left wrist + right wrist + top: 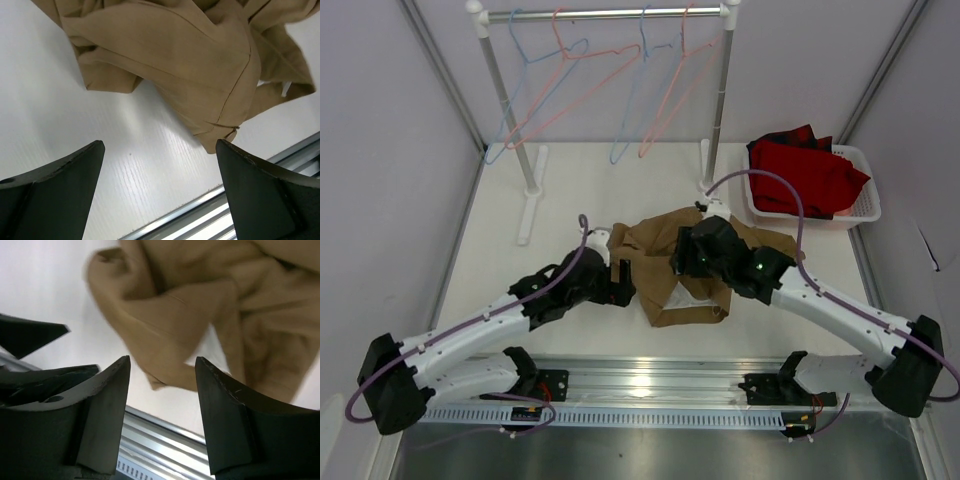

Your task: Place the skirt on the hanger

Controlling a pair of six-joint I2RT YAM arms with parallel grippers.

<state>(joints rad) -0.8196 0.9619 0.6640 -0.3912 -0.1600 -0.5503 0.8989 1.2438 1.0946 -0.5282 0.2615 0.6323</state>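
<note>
The tan-brown skirt (650, 250) lies crumpled on the white table between my two arms, with paler lining showing at its near edge. Two salmon-pink wire hangers (588, 72) hang on the rail at the back, apart from both grippers. My left gripper (623, 281) is open and empty at the skirt's left edge. In the left wrist view the skirt (175, 65) lies beyond the gripper (160, 165). My right gripper (683, 260) is open and empty over the skirt's middle. In the right wrist view the skirt (200, 305) lies just ahead of the gripper (162, 370).
A white clothes rack (610, 14) at the back also carries light blue hangers (533, 85). A white basket (865, 205) at the right holds a red garment (810, 175). A metal rail (650, 375) runs along the near table edge. The left gripper's fingers (30, 335) show in the right wrist view.
</note>
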